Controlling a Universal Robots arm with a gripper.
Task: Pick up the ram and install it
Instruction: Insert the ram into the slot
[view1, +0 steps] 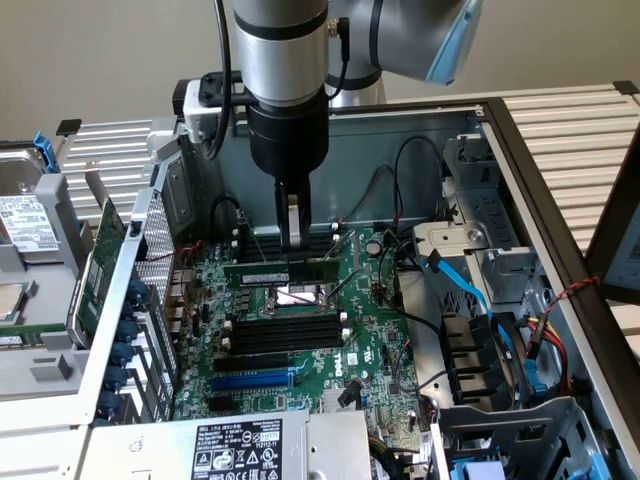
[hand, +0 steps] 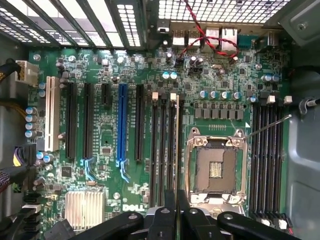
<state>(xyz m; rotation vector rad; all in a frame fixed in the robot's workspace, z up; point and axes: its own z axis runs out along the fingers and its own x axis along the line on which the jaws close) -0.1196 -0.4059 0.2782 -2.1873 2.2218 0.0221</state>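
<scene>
My gripper is shut on the ram, a long thin green stick held level and lengthwise above the motherboard inside the open computer case. In the exterior view it hangs just over the CPU socket, between the near black memory slots and the far ones. The wrist view shows the ram edge-on as a thin pale line reaching up the picture from between my black fingertips. It runs along the memory slots beside the socket. I cannot tell whether it touches a slot.
A second bank of memory slots lies on the socket's other side. Blue and black expansion slots, a silver heatsink, the power supply, blue cables and drive bays crowd the case. A green expansion card stands outside the case at the exterior view's left.
</scene>
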